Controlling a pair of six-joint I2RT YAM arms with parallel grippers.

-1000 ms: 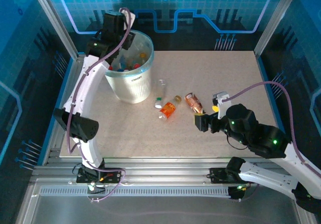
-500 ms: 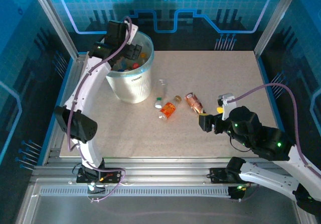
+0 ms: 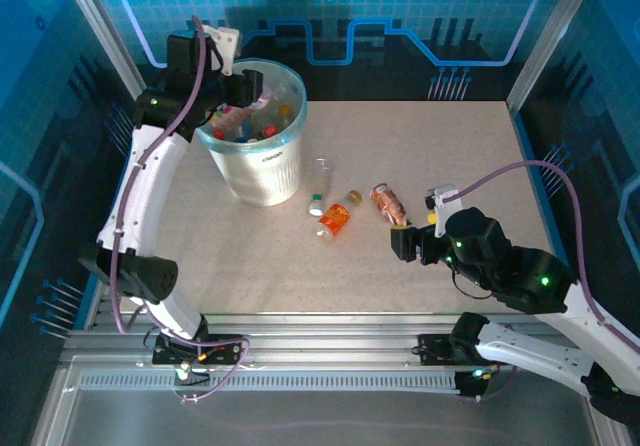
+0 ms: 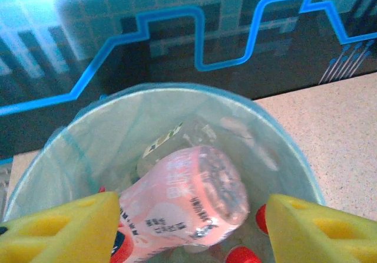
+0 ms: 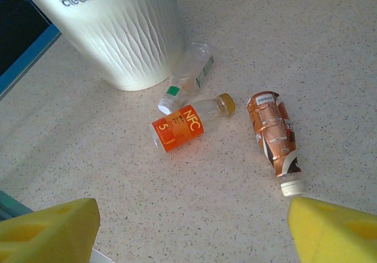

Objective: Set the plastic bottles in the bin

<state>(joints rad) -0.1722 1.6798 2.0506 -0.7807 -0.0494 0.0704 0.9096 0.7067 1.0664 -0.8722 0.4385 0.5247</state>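
The speckled tabletop [image 3: 440, 156] lies open right of the bin [image 3: 262, 161], which stands near the far left corner by the frame posts. The bin is round, ribbed and translucent, and holds a pile of bottles with red caps. My left jaws hang over it, apart. Their yellow foam pads [image 4: 59, 230] flank a pink-labelled bottle [image 4: 188, 198] lying on the pile, and I cannot tell whether the left pad touches it.

Three bottles lie on their sides near the bin's foot: a clear crumpled bottle [image 5: 189, 74], an orange-labelled bottle [image 5: 178, 128] and a copper-labelled bottle [image 5: 273, 134] set slightly apart. My right jaws stand wide apart above bare tabletop near them.
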